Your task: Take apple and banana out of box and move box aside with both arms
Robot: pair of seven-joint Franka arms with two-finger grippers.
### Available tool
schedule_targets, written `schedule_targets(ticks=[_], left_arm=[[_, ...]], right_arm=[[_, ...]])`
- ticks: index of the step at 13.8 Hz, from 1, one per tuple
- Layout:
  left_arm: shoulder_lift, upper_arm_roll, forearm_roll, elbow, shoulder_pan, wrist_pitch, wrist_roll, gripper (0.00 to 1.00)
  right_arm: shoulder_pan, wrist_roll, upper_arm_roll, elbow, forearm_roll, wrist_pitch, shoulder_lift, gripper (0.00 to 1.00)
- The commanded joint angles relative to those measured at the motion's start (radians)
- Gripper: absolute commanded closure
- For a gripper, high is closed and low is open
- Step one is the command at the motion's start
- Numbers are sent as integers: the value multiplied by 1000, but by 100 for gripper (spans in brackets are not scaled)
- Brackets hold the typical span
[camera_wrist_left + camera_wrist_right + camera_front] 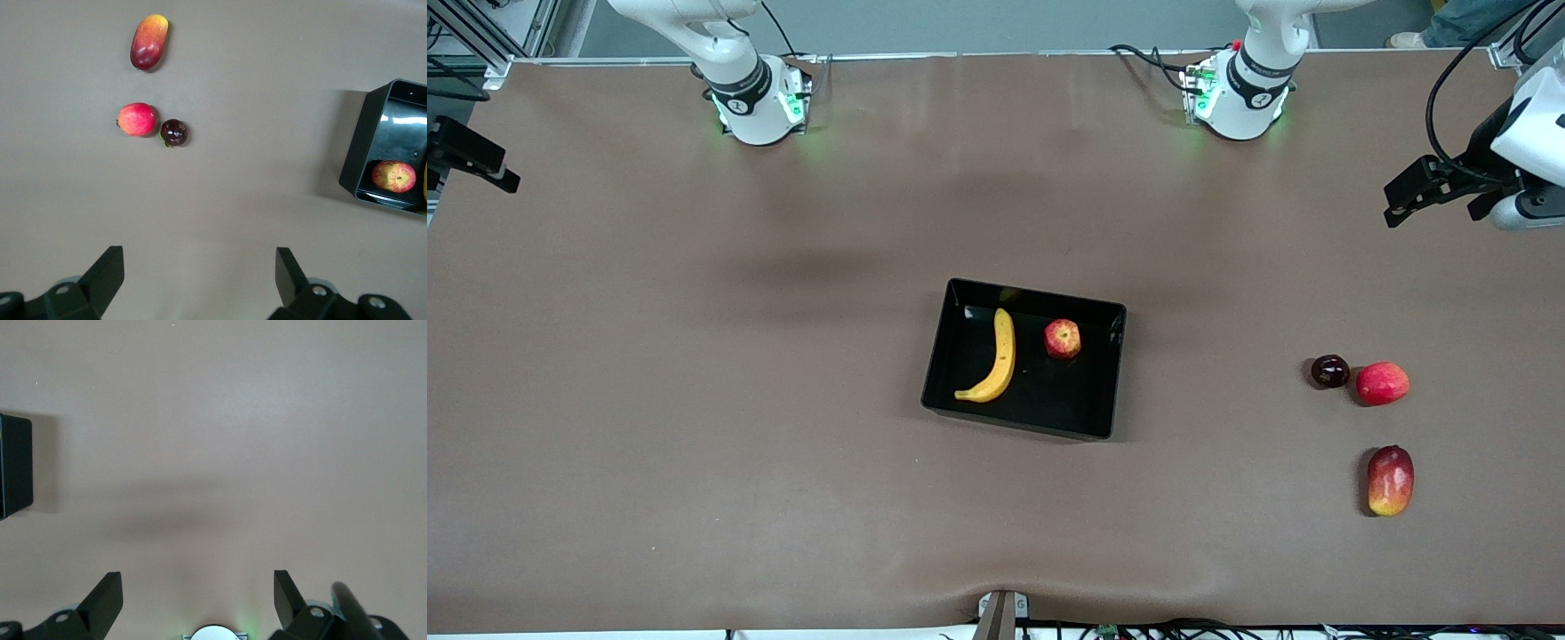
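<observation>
The black bin (936, 348) stands at the middle of the table. In it lie the yellow banana (997, 359) and the small red apple (1063, 339), apart from each other. My left gripper (1403, 197) is open and empty, up in the air over the left arm's end of the table. Its wrist view shows its spread fingers (107, 270), one end of the bin (363, 143) and the apple (393, 177). My right gripper (482, 164) is open and empty, up over the right arm's end of the table. Its wrist view shows a corner of the bin (15, 467).
Toward the left arm's end lie a dark purple round fruit (1329, 371), a round red fruit (1383, 383) beside it, and a red-yellow mango (1391, 480) nearer the front camera. The two arm bases (760, 102) (1236, 98) stand at the table's back edge.
</observation>
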Motion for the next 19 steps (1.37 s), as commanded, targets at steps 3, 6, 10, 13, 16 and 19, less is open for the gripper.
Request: schedule_targets(ticks=[3,6,10,13,16,19], left_arm=[[-6,-7,17,10,7,-5,-7,0],[25,-7,18,52,10,-7,-6,0],[29,-2,17,52,16,-5,-4,0],[52,1,17,44,16,-8,-4,0],[81,4,17,42,17,-2,-6,0],[120,4,17,42,19,18,-7,0]], right_arm=[[-18,-11,11,21,1,-8,9,0],[-19,-13,11,21,0,-10,14,0],[-24,-13,11,23,-5,-5,55,0],[-21,-13,11,23,-2,-8,91,0],[-24,-13,9,21,0,-10,92,0],[-24,-13,9,21,-2,-11,94,0]])
